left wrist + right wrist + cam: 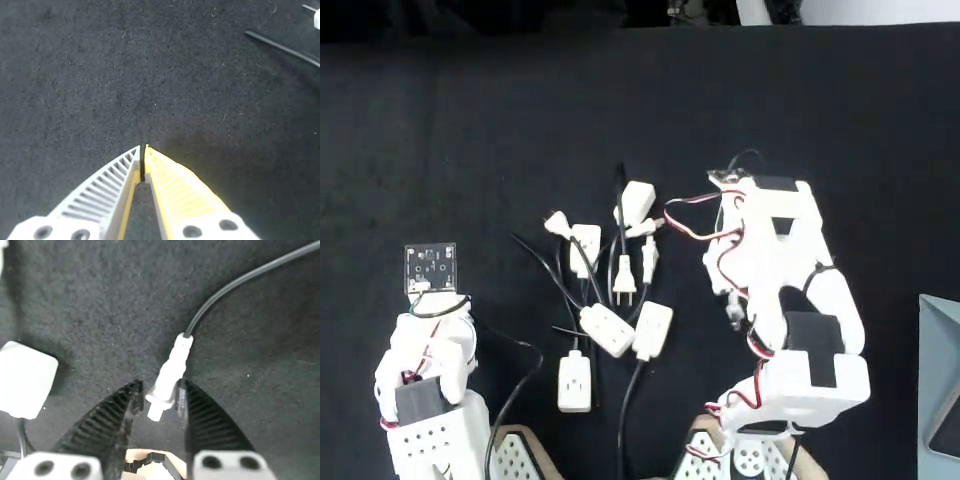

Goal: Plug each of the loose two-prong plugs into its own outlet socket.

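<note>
1. Left gripper [144, 151]: it hangs by the near-left corner of the surface [75, 75]. Its jaws are closed tip to tip and hold nothing. It is well apart from the task's things.
2. Right gripper [159, 387]: it stands right of the surface's middle. Its jaws are narrowly apart and straddle a white two-prong plug [170, 370].
3. The plug's long axis runs in line with the gripper. The blunt end points toward the palm, and the black cord [240, 282] leads away past the tips. A slim gap shows on each side, so the plug is judged bracketed, not clamped.
4. A white outlet socket [25, 380] lies near this gripper.
5. Farther toward the middle, more sockets [608, 330] and loose plugs [625, 278] lie among crossed cords.
6. The right arm is the nearer one.
</note>
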Motion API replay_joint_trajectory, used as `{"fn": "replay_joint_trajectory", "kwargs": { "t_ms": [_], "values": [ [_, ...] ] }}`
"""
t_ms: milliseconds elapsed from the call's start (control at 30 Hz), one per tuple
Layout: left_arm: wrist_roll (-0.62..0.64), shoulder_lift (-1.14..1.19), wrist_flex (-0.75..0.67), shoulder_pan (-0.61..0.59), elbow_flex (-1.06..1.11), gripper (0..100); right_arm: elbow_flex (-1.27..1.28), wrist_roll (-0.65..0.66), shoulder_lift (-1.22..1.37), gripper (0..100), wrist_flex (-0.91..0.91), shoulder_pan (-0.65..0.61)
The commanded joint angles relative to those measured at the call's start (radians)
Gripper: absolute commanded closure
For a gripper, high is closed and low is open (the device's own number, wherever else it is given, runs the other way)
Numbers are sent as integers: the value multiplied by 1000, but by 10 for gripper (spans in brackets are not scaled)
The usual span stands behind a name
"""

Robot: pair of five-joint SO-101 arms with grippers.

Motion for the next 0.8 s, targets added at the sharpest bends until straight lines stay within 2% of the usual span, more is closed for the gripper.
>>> {"fn": "replay_joint_trajectory", "kwargs": {
  "t_ms": [0,333,600,767],
  "values": [
    [-8,-3,-12,-8,-7,970,-33,-11,-4,889,-9,12],
    [-8,-3,-11,-12,-7,970,-45,-8,128,889,-11,20],
    [-8,-3,-11,-13,-7,970,-151,35,248,893,2,138],
    [-8,-3,-11,-12,-7,970,-156,84,245,990,46,137]
  ]
}}
